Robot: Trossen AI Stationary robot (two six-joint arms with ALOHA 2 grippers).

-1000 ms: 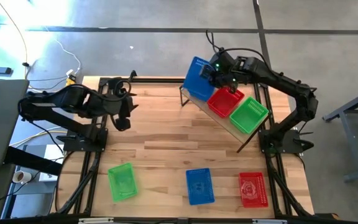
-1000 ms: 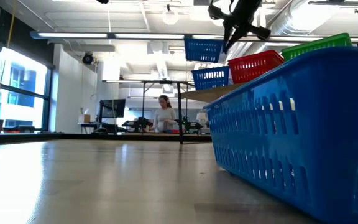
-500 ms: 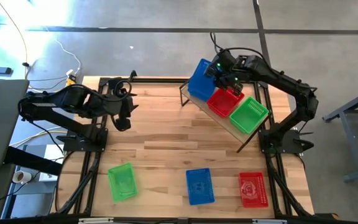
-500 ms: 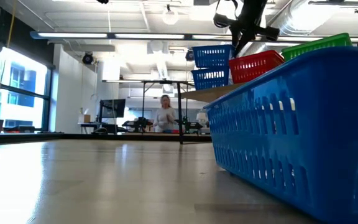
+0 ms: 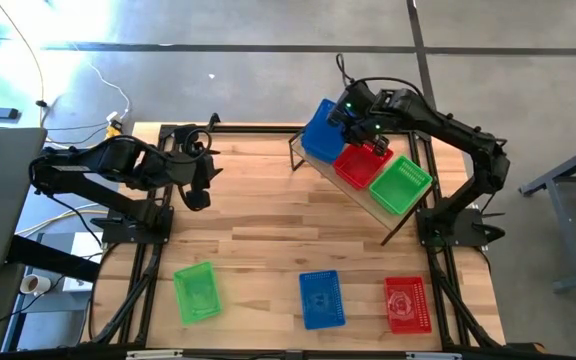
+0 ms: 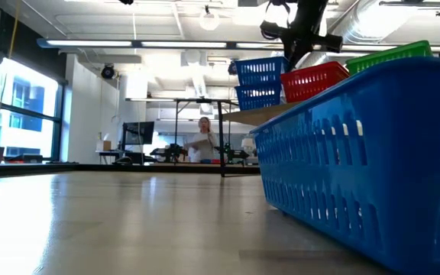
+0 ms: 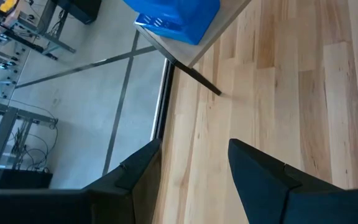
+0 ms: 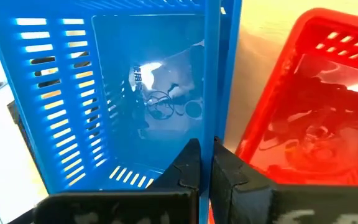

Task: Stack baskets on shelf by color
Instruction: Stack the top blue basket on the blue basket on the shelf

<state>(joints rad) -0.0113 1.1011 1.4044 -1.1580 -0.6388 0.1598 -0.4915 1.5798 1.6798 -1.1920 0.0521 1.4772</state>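
The shelf (image 5: pixel 340 186) stands aslant at the table's far right and bears a blue basket (image 6: pixel 258 96), a red basket (image 5: pixel 360 163) and a green basket (image 5: pixel 400 184). My right gripper (image 5: pixel 360 126) is shut on a second blue basket (image 6: pixel 260 70), held level right over the blue one on the shelf. Whether the two touch, I cannot tell. My left gripper (image 5: pixel 200 182) hangs open over the table's far left, holding nothing. Three more baskets lie flat on their bottoms near the front edge: green (image 5: pixel 196 292), blue (image 5: pixel 322 298), red (image 5: pixel 407 303). My right gripper pinches the blue basket's wall on the side toward the red basket, at its rim (image 8: pixel 212 93). One finger (image 8: pixel 188 165) is inside the basket and the other outside. The fingers come slanting down from above. The basket hangs level, open side up, over the shelf's blue basket.
The shelf's thin black legs (image 5: pixel 398 228) stand on the wooden tabletop (image 5: pixel 268 215), whose broad middle is bare. The right arm's base (image 5: pixel 453 225) is close beside the shelf. A person (image 6: pixel 203 141) works at a bench far behind the table.
My right gripper has turned at the wrist and sunk a little. The held blue basket, tilted and clear above the shelf's blue basket before, has levelled, come down to that basket's rim and shifted toward the red basket.
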